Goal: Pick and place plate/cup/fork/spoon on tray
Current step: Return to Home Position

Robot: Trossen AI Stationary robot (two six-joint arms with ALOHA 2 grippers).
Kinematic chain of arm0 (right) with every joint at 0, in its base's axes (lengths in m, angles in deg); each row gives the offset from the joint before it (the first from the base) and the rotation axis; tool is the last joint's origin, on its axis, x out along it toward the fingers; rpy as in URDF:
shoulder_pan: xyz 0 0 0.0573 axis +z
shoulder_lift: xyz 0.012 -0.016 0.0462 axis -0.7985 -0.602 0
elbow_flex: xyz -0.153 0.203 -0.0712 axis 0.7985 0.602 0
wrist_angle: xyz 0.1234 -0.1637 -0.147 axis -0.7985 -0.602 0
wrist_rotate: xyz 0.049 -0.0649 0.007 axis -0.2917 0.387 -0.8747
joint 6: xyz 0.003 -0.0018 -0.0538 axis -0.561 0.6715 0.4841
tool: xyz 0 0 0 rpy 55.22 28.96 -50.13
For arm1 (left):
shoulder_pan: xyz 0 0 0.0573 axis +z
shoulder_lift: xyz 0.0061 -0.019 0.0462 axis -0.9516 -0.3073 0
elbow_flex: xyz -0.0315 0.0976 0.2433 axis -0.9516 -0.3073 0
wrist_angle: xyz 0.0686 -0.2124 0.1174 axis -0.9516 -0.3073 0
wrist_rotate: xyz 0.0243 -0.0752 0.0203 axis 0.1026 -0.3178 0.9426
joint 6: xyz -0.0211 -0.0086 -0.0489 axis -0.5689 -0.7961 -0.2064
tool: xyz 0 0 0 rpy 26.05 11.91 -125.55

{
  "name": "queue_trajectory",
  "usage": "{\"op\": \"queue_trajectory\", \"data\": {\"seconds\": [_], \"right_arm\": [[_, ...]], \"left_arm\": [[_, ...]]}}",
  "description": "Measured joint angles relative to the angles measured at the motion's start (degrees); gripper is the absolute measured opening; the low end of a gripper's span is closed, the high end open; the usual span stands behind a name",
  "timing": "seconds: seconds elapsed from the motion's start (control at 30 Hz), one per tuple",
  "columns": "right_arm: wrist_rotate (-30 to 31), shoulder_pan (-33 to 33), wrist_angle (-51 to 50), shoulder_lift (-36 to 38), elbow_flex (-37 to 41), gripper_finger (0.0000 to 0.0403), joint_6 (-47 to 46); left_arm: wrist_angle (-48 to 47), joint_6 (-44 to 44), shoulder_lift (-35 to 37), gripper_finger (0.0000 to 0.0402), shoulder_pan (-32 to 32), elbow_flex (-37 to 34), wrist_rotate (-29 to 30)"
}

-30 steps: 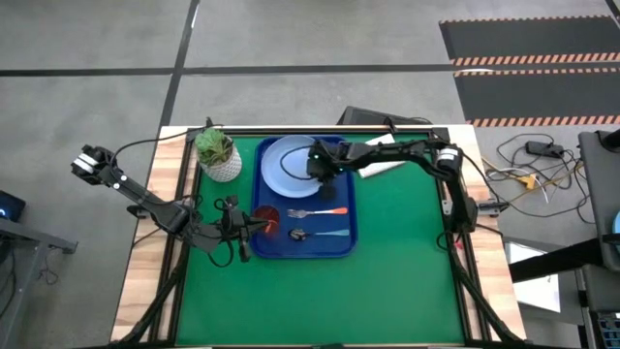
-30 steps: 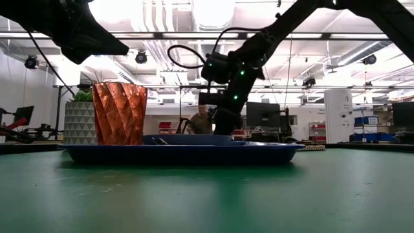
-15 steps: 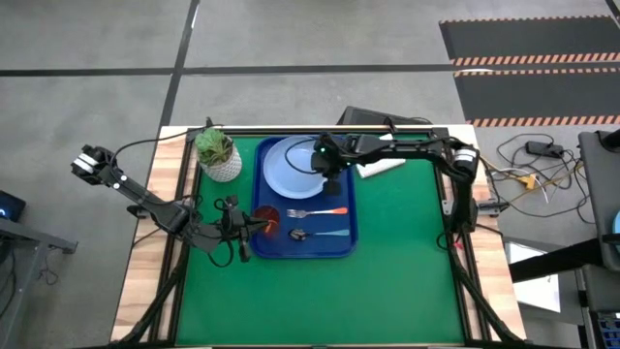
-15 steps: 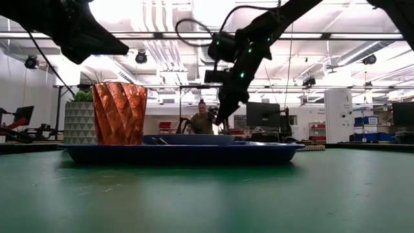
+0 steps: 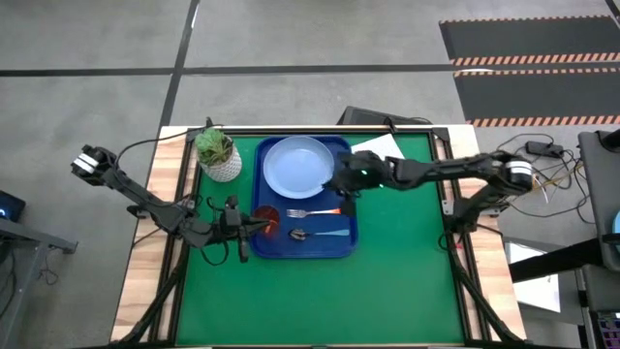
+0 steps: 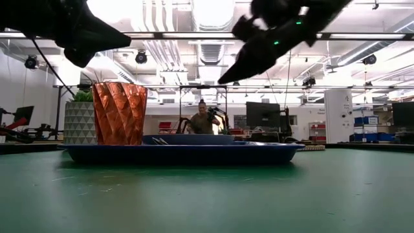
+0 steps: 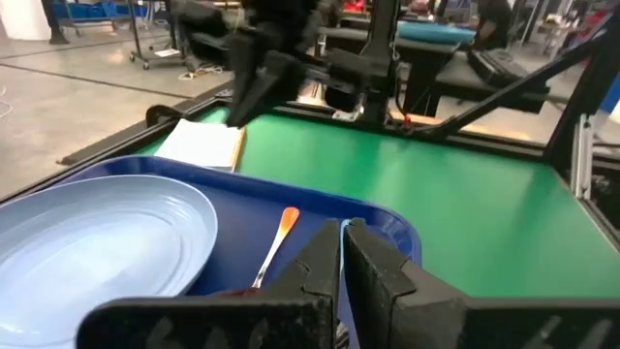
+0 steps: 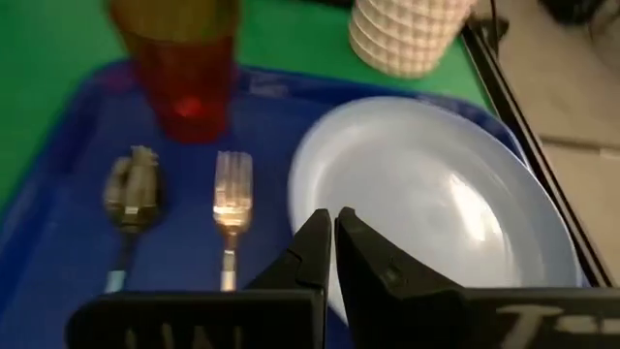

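The deep-blue tray lies on the green mat. On it rest the pale-blue plate at the far end, the red-brown cup upright at the near left, the orange-handled fork and the blue-handled spoon. My right gripper is shut and empty, raised over the tray's right side beside the plate; its wrist view looks down on the plate, fork, spoon and cup. My left gripper is shut and empty, raised at the tray's left edge near the cup.
A white pot with a green plant stands left of the tray's far end. A white square pad lies at the far right of the tray. A person sits in the room behind. Bare green mat lies right of and in front of the tray.
My right gripper has risen from low over the plate's right rim and drawn back toward the table's right and near edges, its arm now reaching from farther right. The plate stays flat on the tray.
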Motion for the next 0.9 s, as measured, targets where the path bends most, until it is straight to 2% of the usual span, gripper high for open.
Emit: {"op": "queue_trajectory", "data": {"seconds": [0.17, 0.3, 0.47, 0.67, 0.9], "right_arm": [[0.0, 2.5, 8.0, 7.0, 8.2, 0.0009, 0.0], [0.0, 3.1, 10.2, 11.4, 12.0, 0.0009, -0.2], [0.1, 3.1, 10.6, 14.6, 13.3, 0.0009, -0.1], [0.0, 3.1, 10.8, 15.0, 12.9, 0.0009, 0.6], [-1.3, 3.7, 9.4, 16.3, 12.8, 0.0009, 1.1]], "left_arm": [[2.2, 0.0, 0.0, 0.0, 0.0, -1.3, 0.0], [2.3, 0.0, 0.0, 0.0, 0.0, -1.3, 0.1], [2.3, 0.4, 0.0, 0.0, 0.1, -1.3, 0.6], [2.7, -0.1, 0.0, 0.0, 0.1, -1.3, 4.7], [5.5, -2.3, 0.0, 0.0, 0.1, -1.2, 4.8]]}}
